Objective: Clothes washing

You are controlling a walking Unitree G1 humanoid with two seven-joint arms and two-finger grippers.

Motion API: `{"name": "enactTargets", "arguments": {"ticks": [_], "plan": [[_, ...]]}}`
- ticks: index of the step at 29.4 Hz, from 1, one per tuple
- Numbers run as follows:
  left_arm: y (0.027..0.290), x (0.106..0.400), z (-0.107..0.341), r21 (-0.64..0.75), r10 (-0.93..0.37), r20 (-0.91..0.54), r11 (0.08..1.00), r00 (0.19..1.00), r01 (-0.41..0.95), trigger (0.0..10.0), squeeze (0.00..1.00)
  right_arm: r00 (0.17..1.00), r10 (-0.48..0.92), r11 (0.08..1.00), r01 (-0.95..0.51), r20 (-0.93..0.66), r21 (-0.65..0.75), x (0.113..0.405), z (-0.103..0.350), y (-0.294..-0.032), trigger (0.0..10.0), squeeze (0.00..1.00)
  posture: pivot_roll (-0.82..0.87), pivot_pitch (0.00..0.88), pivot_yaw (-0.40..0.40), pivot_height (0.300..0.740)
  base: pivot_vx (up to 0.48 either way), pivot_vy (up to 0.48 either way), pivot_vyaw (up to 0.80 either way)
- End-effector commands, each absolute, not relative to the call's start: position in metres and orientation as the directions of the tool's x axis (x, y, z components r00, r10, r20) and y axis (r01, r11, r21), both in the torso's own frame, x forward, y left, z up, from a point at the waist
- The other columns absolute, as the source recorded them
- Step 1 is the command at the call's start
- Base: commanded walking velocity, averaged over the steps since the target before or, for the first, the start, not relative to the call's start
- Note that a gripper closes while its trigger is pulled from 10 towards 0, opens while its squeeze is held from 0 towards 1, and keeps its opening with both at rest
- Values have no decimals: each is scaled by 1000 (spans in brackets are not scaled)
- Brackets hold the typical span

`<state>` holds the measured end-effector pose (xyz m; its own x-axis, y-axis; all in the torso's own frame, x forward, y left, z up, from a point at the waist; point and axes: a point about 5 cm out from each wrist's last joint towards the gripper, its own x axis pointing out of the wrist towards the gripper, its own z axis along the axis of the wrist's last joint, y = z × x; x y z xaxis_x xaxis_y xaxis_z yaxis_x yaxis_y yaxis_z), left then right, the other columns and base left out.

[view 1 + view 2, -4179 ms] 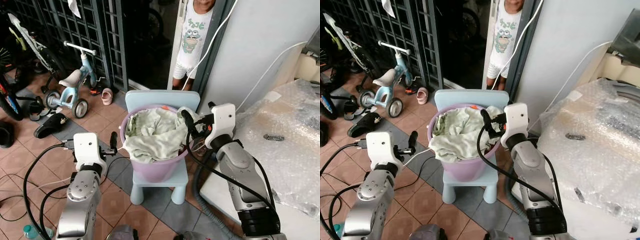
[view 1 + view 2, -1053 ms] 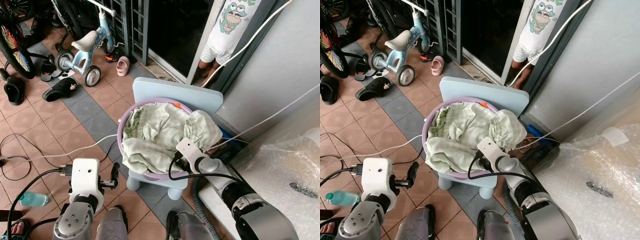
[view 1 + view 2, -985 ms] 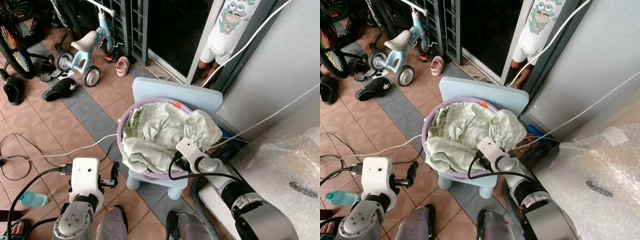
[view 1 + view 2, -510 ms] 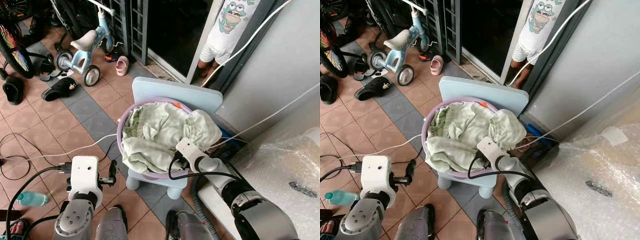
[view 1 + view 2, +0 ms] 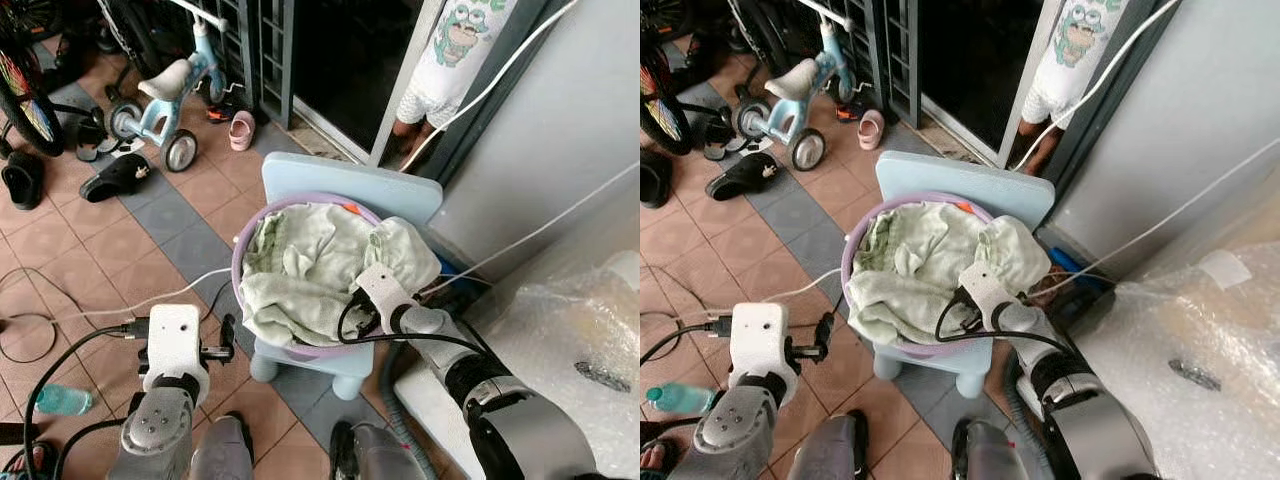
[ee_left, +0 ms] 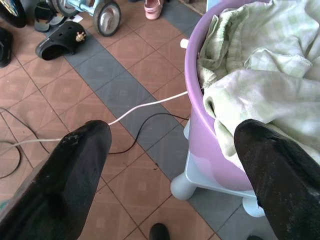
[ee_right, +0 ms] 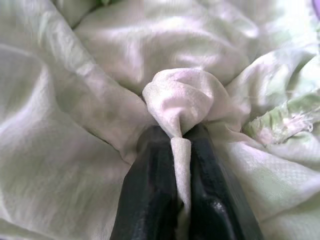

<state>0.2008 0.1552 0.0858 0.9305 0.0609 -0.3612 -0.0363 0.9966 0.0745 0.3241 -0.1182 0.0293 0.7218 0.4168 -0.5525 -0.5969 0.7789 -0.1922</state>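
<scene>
Right gripper (image 7: 181,145): fingers pinched tight on a fold of pale green cloth (image 5: 305,270) in the purple basin (image 6: 201,145).
Left gripper (image 6: 170,165): fingers spread wide, empty, beside the basin.

Tiled porch by a dark doorway

Terracotta and grey floor tiles (image 5: 150,215); a blue tricycle (image 5: 165,90) and black sandal (image 5: 118,177) at ten o'clock, grey wall (image 5: 560,110) at two o'clock.
</scene>
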Motion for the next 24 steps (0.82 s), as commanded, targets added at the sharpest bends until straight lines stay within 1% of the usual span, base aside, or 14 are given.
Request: {"name": "enactTargets", "arguments": {"ticks": [1, 3, 4, 8, 9, 11, 12, 13, 14, 19, 20, 21, 22, 24], "plan": [[157, 204, 81, 92, 81, -365, 994, 928, -51, 10000, 0, 741, 471, 784, -601, -479, -158, 332, 45, -116, 0, 0, 109, 84, -90, 740, 0, 0, 0], [157, 214, 80, 88, 85, -356, 994, 931, -57, 10000, 0, 759, 508, 794, -596, -407, -120, 338, 60, -116, 0, 0, 91, 56, -86, 740, 0, 0, 0], [157, 216, 80, 89, 87, -354, 994, 931, -60, 10000, 0, 763, 512, 797, -593, -393, -112, 340, 63, -116, 0, 0, 91, 56, -86, 740, 0, 0, 0], [156, 226, 80, 70, 84, -322, 995, 943, -65, 10000, 0, 807, 524, 827, -559, -273, -63, 344, 86, -119, 0, 0, 65, 1, -83, 740, 0, 0, 0], [156, 231, 80, 55, 95, -309, 995, 946, -82, 10000, 0, 837, 506, 848, -527, -208, -58, 345, 96, -122, 0, 0, 55, 0, -85, 740, 0, 0, 0], [156, 236, 79, 55, 107, -302, 994, 947, -95, 10000, 0, 861, 488, 866, -498, -144, -41, 343, 105, -124, 0, 0, 50, 0, -88, 740, 0, 0, 0], [154, 239, 81, 50, 113, -286, 993, 951, -103, 10000, 0, 889, 451, 892, -452, -74, 4, 338, 115, -127, 0, 0, 47, 0, -88, 740, 0, 0, 0], [154, 239, 81, 50, 113, -286, 993, 951, -103, 10000, 0, 889, 451, 892, -452, -74, 4, 338, 115, -127, 0, 0, 47, 0, -88, 740, 0, 0, 0], [153, 241, 82, 47, 108, -270, 994, 957, -99, 10000, 0, 912, 409, 913, -408, -19, 23, 333, 123, -132, 0, 0, 41, 0, -83, 740, 0, 0, 0], [151, 250, 83, 33, 110, -239, 994, 965, -105, 10000, 0, 948, 311, 946, -315, 62, 70, 319, 132, -141, 0, 0, 23, 0, -63, 740, 0, 0, 0], [149, 252, 84, 31, 105, -231, 994, 967, -101, 10000, 0, 952, 300, 950, -304, 62, 74, 317, 132, -142, 627, 0, 22, 0, -60, 740, 0, 0, 0], [148, 255, 85, 32, 99, -224, 995, 970, -94, 10000, 0, 953, 297, 951, -301, 58, 74, 316, 130, -141, 1922, 0, 20, 0, -56, 740, 0, 0, 0], [146, 257, 85, 39, 89, -217, 996, 972, -83, 10000, 0, 953, 300, 950, -303, 48, 69, 314, 129, -140, 10000, 0, 19, 0, -55, 740, 0, 0, 0], [142, 262, 89, 49, 58, -194, 998, 979, -49, 10000, 0, 947, 315, 948, -317, 57, 23, 310, 131, -137, 10000, 0, 17, 0, -50, 740, 0, 0, 0]]}}
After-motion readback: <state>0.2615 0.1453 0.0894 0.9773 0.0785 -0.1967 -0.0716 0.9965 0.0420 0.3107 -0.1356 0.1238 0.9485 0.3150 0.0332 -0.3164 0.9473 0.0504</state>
